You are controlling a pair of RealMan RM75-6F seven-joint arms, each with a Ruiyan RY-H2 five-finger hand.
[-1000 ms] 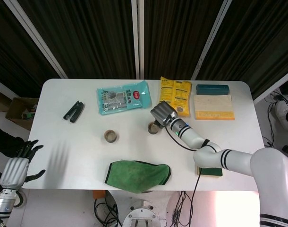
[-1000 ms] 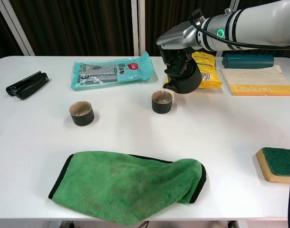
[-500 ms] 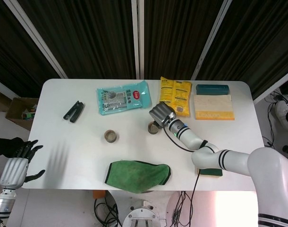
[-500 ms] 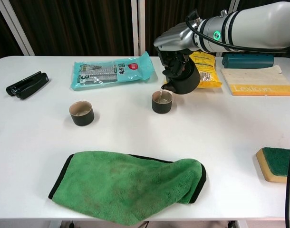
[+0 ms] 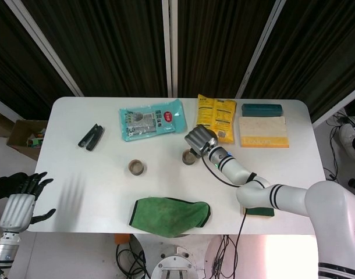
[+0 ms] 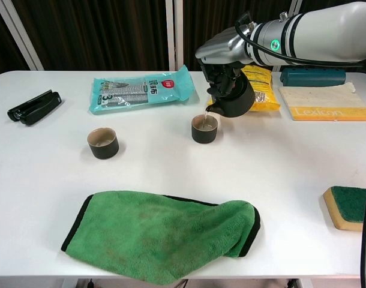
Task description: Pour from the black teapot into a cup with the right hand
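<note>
My right hand (image 6: pixel 226 53) (image 5: pixel 200 139) grips the black teapot (image 6: pixel 233 98) and holds it tilted above the table, spout down over a dark cup (image 6: pixel 204 128) (image 5: pixel 190 157). A thin stream falls from the spout into that cup, which holds pale liquid. A second dark cup (image 6: pixel 102 143) (image 5: pixel 137 167) stands empty to the left. In the head view the hand hides most of the teapot. My left hand (image 5: pixel 19 205) hangs open off the table's left edge, holding nothing.
A green cloth (image 6: pixel 165 231) lies at the front. A teal packet (image 6: pixel 141 88), a yellow snack bag (image 6: pixel 261 83), a book (image 6: pixel 324 101) and a teal case (image 6: pixel 312 76) sit along the back. A black tool (image 6: pixel 34 106) lies far left, a sponge (image 6: pixel 351 207) at the right edge.
The teapot has shifted very slightly over the cup and stays tilted, still pouring. The left hand has barely moved.
</note>
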